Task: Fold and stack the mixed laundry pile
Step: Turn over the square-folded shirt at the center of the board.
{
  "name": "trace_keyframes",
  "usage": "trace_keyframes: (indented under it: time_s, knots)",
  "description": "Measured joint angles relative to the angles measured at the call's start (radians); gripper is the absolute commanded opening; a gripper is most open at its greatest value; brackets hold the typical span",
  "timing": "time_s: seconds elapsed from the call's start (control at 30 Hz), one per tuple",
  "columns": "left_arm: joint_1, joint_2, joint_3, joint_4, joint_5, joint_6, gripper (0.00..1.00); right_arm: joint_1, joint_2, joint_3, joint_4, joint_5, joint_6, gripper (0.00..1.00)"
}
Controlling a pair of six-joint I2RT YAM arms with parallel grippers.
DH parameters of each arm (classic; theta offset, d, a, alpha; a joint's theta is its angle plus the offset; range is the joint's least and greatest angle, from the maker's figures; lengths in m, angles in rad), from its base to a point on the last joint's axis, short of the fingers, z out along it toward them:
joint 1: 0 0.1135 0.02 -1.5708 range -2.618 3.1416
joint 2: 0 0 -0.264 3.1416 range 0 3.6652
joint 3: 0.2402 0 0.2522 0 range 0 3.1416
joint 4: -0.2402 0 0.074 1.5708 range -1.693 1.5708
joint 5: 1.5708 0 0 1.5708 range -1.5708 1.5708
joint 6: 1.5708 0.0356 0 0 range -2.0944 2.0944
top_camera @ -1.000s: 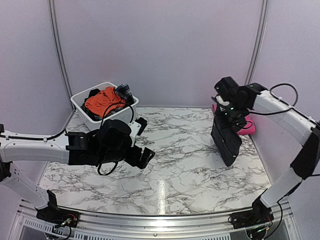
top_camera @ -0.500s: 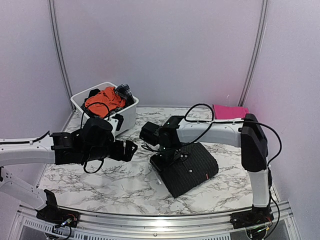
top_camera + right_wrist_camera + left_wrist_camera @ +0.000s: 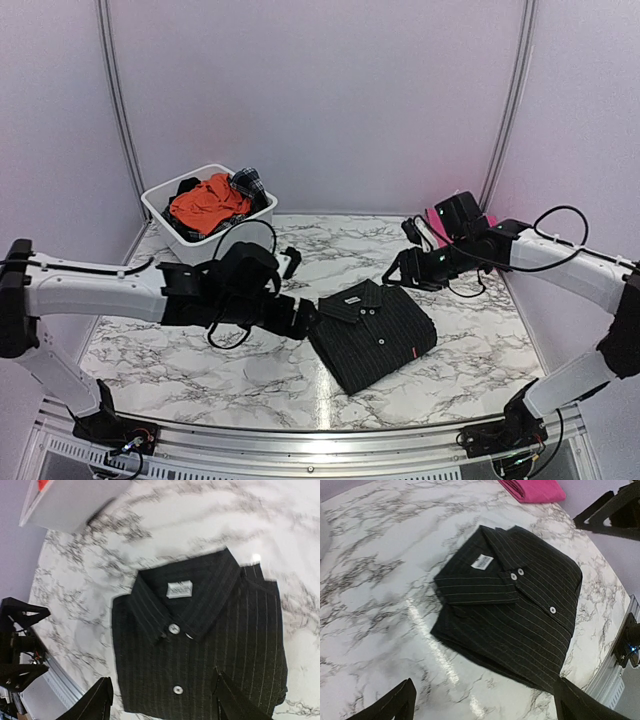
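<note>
Tools both stand with their fingers spread and nothing between them. Your left tool (image 3: 303, 315) is well above the tabletop (image 3: 200, 350), just beside the left edge of the black pinstriped shirt (image 3: 375, 335). From its wrist camera you see its two dark fingertips (image 3: 400, 700) at the bottom corners of the view, with the shirt (image 3: 520, 610) lying ahead of them and between them.

Your right tool (image 3: 400, 272) hangs above the far right corner of the shirt, apart from the cloth. Its wrist camera looks down on the shirt (image 3: 210, 645) past the two fingertips (image 3: 102, 700), which are clear of the fabric.

The shirt lies folded into a compact rectangle, flat on the marble near the middle of the tabletop, somewhat right of centre. Its collar points toward the far side, its white label (image 3: 481, 562) faces up, and its buttons (image 3: 520, 572) show down the front.

Farther out, you see the magenta-pink cloth (image 3: 535, 489) folded at the far right of the tabletop, partly hidden behind your right arm in the overhead view. At the far left stands the white tub (image 3: 175, 228). It holds the orange garment (image 3: 205, 200) and the dark plaid piece (image 3: 248, 182), heaped and unfolded.
</note>
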Motion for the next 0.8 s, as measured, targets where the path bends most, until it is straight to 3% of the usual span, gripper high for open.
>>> trace_keyframes:
  time_s: [0.17, 0.37, 0.6, 0.8]
  knots:
    - [-0.036, 0.259, 0.183, 0.025, 0.101, 0.014, 0.94, -0.033, 0.076, -0.201, 0.035, -0.039, -0.021, 0.53]
    - [-0.043, 0.408, 0.253, 0.032, 0.192, -0.006, 0.75, 0.034, 0.142, -0.328, 0.135, -0.106, 0.038, 0.53]
    - [0.074, 0.359, 0.076, 0.056, 0.212, -0.085, 0.63, 0.246, 0.151, -0.296, 0.293, -0.184, 0.175, 0.58]
    - [0.154, 0.282, -0.048, 0.047, 0.214, -0.118, 0.60, 0.171, -0.069, -0.278, 0.277, -0.155, 0.219, 0.60]
